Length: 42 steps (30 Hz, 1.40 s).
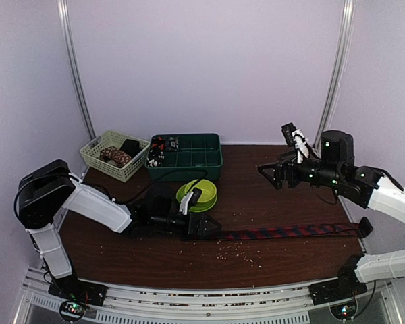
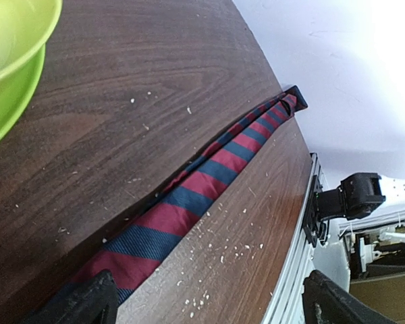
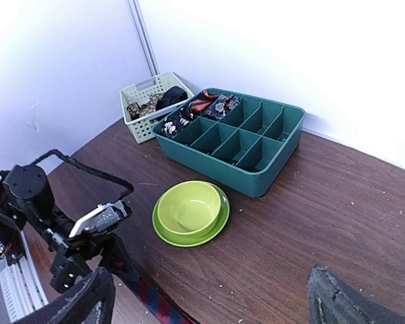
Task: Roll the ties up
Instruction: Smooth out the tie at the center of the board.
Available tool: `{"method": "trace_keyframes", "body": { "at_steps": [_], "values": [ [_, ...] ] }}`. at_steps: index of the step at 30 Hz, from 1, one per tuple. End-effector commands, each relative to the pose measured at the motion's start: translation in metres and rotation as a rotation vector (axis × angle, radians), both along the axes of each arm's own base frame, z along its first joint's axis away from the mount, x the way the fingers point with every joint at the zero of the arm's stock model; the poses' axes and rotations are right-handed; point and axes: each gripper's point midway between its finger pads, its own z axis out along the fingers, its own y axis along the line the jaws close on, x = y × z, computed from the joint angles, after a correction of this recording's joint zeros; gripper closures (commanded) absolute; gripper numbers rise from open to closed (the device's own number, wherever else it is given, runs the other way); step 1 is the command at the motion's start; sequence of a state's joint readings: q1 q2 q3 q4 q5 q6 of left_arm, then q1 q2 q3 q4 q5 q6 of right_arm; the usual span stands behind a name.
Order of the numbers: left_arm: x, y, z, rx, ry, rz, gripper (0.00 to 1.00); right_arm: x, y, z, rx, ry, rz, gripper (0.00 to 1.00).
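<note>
A red and navy striped tie [image 1: 290, 231] lies flat and stretched out along the front of the table, its far tip at the right edge. My left gripper [image 1: 213, 228] sits low at the tie's left end, open. In the left wrist view the tie [image 2: 209, 179] runs away from beside the left finger [image 2: 88, 300], and nothing is between the jaws of the left gripper [image 2: 212, 305]. My right gripper [image 1: 268, 175] hovers open above the table, behind the tie. In the right wrist view it [image 3: 212, 304] is empty, with a bit of the tie [image 3: 155, 305] at the bottom edge.
A lime-green bowl on a plate [image 1: 197, 194] stands just behind the left gripper. A dark green divided tray [image 1: 189, 156] with rolled fabric in its left compartments and a pale basket [image 1: 113, 155] sit at the back left. Pale crumbs [image 1: 239, 251] are scattered near the front edge.
</note>
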State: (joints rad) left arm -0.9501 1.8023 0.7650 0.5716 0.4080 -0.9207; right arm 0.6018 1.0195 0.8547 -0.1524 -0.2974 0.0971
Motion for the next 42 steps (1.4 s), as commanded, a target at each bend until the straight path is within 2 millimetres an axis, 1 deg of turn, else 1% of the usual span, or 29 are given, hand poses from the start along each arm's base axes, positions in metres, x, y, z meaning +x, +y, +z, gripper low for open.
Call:
{"method": "trace_keyframes", "body": {
  "at_steps": [1, 5, 7, 8, 12, 15, 18, 21, 24, 27, 30, 31, 33, 35, 39, 42],
  "values": [
    [0.009, -0.007, 0.01, -0.096, 0.017, 0.027, 0.02, -0.002, 0.003, 0.018, 0.187, 0.086, 0.008, 0.0],
    [0.011, 0.003, -0.015, -0.094, 0.106, 0.067, 0.02, -0.001, 0.015, -0.005, 0.189, 0.27, 0.054, 0.01],
    [0.015, 0.011, -0.028, -0.112, 0.146, 0.095, 0.02, -0.003, 0.021, -0.011, 0.223, 0.315, 0.074, 0.0],
    [0.017, 0.013, -0.032, -0.128, 0.164, 0.104, 0.02, -0.004, 0.023, -0.012, 0.26, 0.335, 0.079, 0.0],
    [0.016, 0.017, -0.05, -0.143, 0.231, 0.119, 0.02, -0.007, 0.024, -0.001, 0.347, 0.322, 0.092, 0.0],
    [0.015, 0.017, -0.052, -0.168, 0.249, 0.119, 0.02, -0.009, 0.025, 0.002, 0.358, 0.33, 0.101, 0.0],
    [0.014, 0.015, -0.041, -0.199, 0.232, 0.102, 0.02, -0.011, 0.025, 0.001, 0.37, 0.351, 0.101, 0.0],
    [0.015, 0.015, -0.017, -0.215, 0.2, 0.093, 0.02, -0.012, 0.026, -0.008, 0.385, 0.399, 0.092, 0.0],
    [0.017, 0.021, 0.007, -0.145, 0.101, 0.091, 0.02, -0.013, 0.032, -0.021, 0.429, 0.47, 0.097, 0.0],
    [0.025, 0.037, 0.033, -0.032, -0.021, 0.12, 0.02, -0.015, 0.041, -0.03, 0.467, 0.523, 0.107, 0.0],
    [0.034, 0.06, 0.049, 0.072, -0.105, 0.16, 0.02, -0.019, 0.06, -0.034, 0.515, 0.573, 0.144, 0.0],
    [0.036, 0.069, 0.048, 0.116, -0.119, 0.173, 0.02, -0.023, 0.071, -0.035, 0.533, 0.59, 0.166, 0.0],
    [0.042, 0.083, 0.053, 0.171, -0.161, 0.208, 0.02, -0.026, 0.088, -0.048, 0.544, 0.641, 0.184, 0.01],
    [0.046, 0.094, 0.054, 0.232, -0.197, 0.227, 0.02, -0.029, 0.105, -0.059, 0.56, 0.696, 0.202, 0.0],
    [0.055, 0.118, 0.07, 0.295, -0.281, 0.309, 0.02, -0.035, 0.136, -0.083, 0.58, 0.786, 0.236, 0.0],
    [0.058, 0.133, 0.079, 0.352, -0.336, 0.338, 0.02, -0.035, 0.154, -0.106, 0.574, 0.849, 0.243, 0.0]
  ]
}}
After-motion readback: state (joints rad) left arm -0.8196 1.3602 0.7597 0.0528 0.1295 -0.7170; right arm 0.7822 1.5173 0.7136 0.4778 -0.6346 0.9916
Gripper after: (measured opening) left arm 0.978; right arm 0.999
